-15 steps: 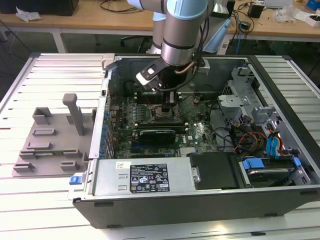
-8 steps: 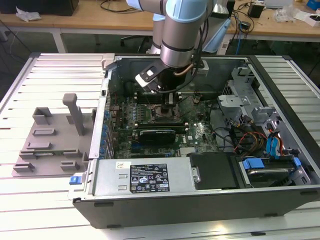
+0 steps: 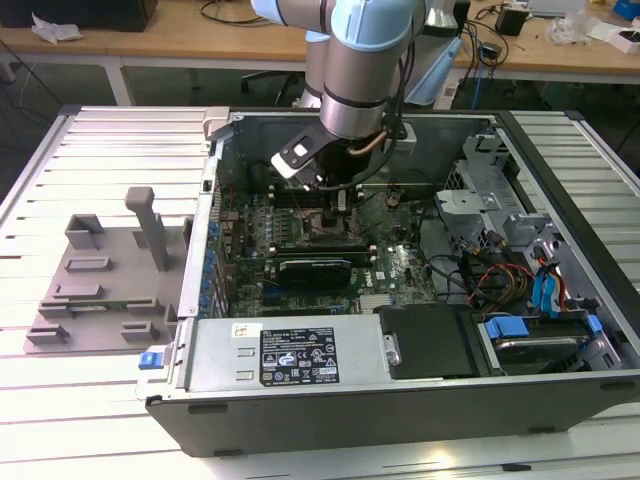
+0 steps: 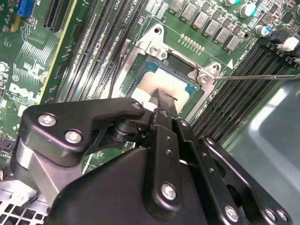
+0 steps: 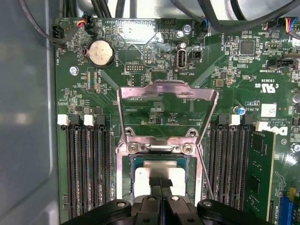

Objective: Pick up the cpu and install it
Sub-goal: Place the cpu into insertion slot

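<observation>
Narrow-pinched gripper [image 4: 165,101] tips down on cpu [image 4: 159,83] top; cpu lay square within socket [image 4: 152,47] edges, load plate [image 5: 166,86] raised open. Judged step: seating. Next move called for straight, gentle travel, sparing pins.

The room above the cpu [image 5: 143,180] is being taken up by the gripper [image 5: 160,182], its fingers drawn together. At one edge of the socket [image 5: 123,180], passage is being blocked by the raised metal plate [image 5: 166,101], and one side is being crossed by a thin lever [image 4: 253,76]. Both flanks are being hemmed in by memory slots [image 5: 86,168]. Entry is being left open from overhead between the case walls [image 3: 197,270], while the exterior view's right is being crowded by a drive cage [image 3: 480,175] and cables [image 3: 495,280].
</observation>
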